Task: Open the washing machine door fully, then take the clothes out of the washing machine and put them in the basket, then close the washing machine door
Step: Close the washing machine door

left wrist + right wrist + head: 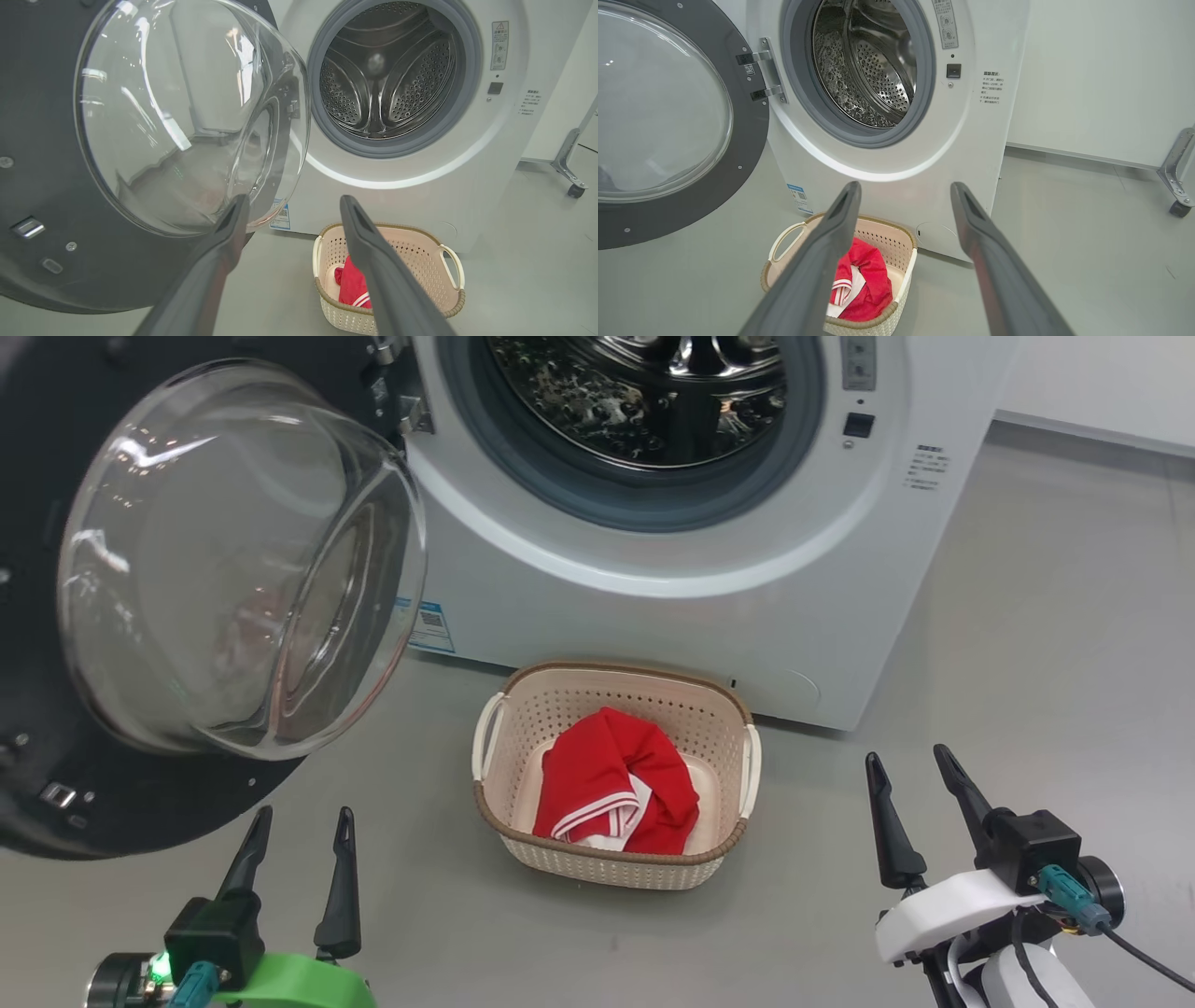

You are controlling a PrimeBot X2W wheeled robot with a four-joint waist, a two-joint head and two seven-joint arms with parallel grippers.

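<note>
In the basket (pixel 607 709) lie the clothes (pixel 611 784); left fingers (pixel 342 887) and right fingers (pixel 887 831) gape wide, holding nothing.

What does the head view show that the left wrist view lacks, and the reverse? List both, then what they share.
Head view, not left wrist view: the right gripper, jaws open.
Left wrist view, not head view: most of the ring of the grey drum seal, a wheeled metal leg.
Both: the open washing machine door, the washing machine, the basket holding red clothes, the left gripper, jaws open.
</note>
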